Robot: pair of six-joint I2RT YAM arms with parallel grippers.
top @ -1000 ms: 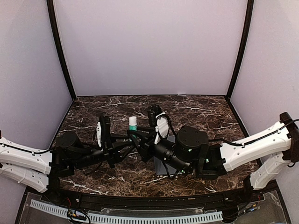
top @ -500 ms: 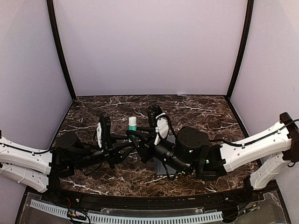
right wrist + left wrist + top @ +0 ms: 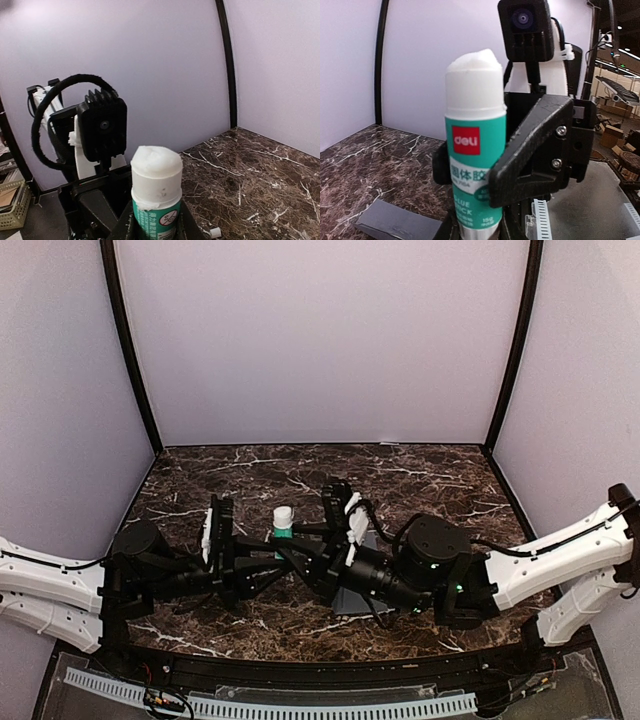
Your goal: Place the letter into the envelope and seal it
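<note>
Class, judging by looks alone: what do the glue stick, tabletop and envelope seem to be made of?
The glue stick: glossy plastic tube with printed teal label; matte, waxy white tip.
The tabletop: polished dark marble or an imitation, white veining.
The envelope: probably matte grey paper, thin and flat.

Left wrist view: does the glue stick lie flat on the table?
No, the glue stick stands upright, its white top pointing up, with the marble table behind it.

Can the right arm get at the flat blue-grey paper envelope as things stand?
Probably not at once. The right gripper is shut on the white-and-green glue stick, which the left gripper grips too. The envelope lies on the dark marble table beneath the arms, so that gripper must let go first.
</note>
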